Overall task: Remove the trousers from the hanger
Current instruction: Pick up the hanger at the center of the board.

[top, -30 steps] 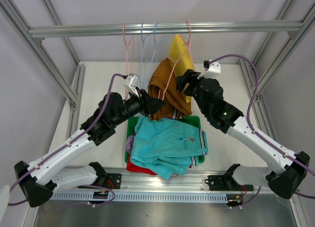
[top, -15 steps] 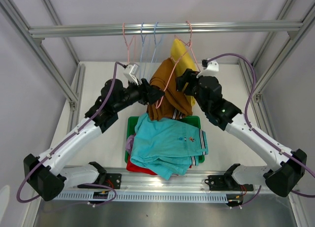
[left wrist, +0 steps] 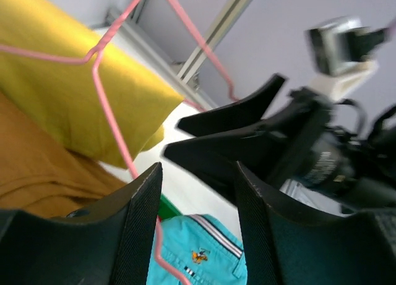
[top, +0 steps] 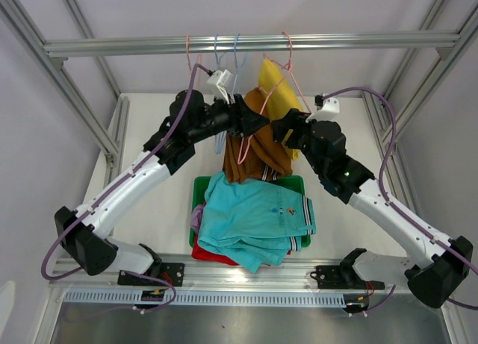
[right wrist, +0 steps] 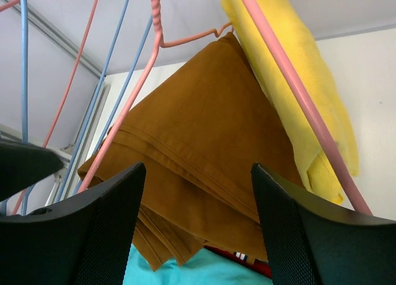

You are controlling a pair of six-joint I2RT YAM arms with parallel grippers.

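Brown trousers (top: 250, 150) hang folded over a pink hanger (top: 287, 64) on the rail, with yellow trousers (top: 272, 81) on a pink hanger behind them. Teal trousers (top: 258, 217) lie on top of red (top: 213, 254) and lilac (top: 196, 217) pairs in the green tray (top: 299, 183). My left gripper (top: 258, 124) is open at the top of the brown pair; in the left wrist view (left wrist: 198, 174) the pink hanger wire (left wrist: 114, 130) runs beside its left finger. My right gripper (top: 280, 127) is open, facing it from the right, with the brown trousers (right wrist: 198, 167) just in front of it (right wrist: 198, 170).
Empty pink and blue hangers (top: 216, 57) hang on the aluminium rail (top: 336, 40) left of the brown pair. Frame posts stand at both sides. The two grippers' tips nearly meet at the hanger.
My left arm has risen and swung right, from in front of the brown trousers up to their upper part. My right gripper has shifted slightly lower and to the right.
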